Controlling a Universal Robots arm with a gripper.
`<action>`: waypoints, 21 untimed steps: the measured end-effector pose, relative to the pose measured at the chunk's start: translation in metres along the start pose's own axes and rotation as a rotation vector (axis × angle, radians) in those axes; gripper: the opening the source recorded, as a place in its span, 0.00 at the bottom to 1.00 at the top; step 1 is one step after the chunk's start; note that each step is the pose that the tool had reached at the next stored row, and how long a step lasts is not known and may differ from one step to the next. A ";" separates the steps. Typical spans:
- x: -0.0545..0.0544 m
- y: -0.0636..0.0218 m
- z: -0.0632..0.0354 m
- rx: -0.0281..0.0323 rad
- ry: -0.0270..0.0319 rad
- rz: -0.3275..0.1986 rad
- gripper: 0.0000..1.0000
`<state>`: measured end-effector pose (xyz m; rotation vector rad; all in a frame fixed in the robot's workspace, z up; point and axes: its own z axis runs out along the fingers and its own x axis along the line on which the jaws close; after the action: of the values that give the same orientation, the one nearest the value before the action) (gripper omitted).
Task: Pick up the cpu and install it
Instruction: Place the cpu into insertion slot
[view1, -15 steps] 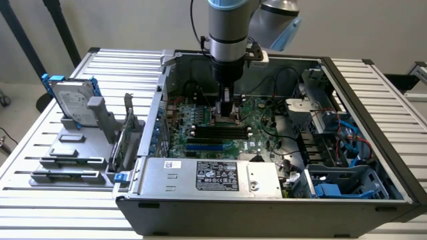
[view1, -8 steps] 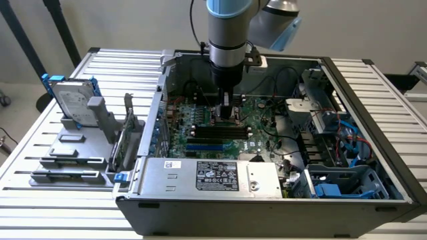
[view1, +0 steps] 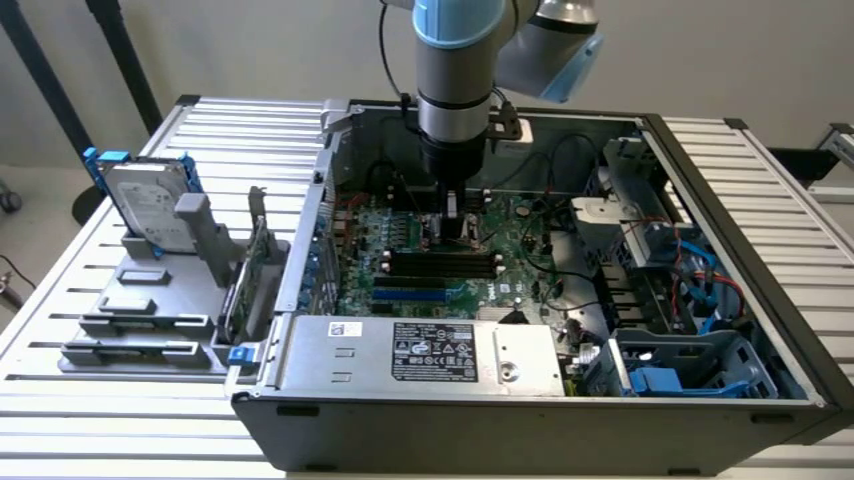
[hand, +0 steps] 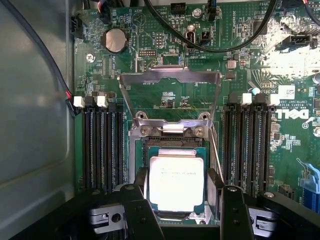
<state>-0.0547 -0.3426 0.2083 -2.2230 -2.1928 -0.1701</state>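
The cpu (hand: 176, 182), a small square chip with a shiny silver top and a green edge, lies level inside the frame of the motherboard socket (hand: 134, 150). My gripper (hand: 178, 176) stands straight over it, and its two black fingers (hand: 141, 176) press against opposite sides of the chip. Whether the chip rests fully in the socket or hovers just above it, I cannot tell. The socket's metal load plate (hand: 170, 76) is swung open, away from the chip. In the exterior view the gripper (view1: 454, 208) reaches down into the open computer case, onto the green motherboard (view1: 514, 285).
Black memory slots (hand: 102, 145) flank the socket on both sides, and black cables (hand: 200, 47) cross the board beyond it. On the exterior view's left, a silver hard drive in a blue frame (view1: 144, 205) stands on a grey fixture. The power supply (view1: 420, 350) fills the case's front.
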 end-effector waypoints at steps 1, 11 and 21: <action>0.000 0.0000 0.0000 0.0000 0.0000 0.000 0.55; 0.005 -0.0001 0.0081 0.0000 -0.0002 0.000 0.55; 0.007 -0.0002 0.0121 -0.0003 -0.0278 -0.002 0.55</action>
<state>-0.0541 -0.3349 0.1968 -2.2370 -2.2089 -0.1404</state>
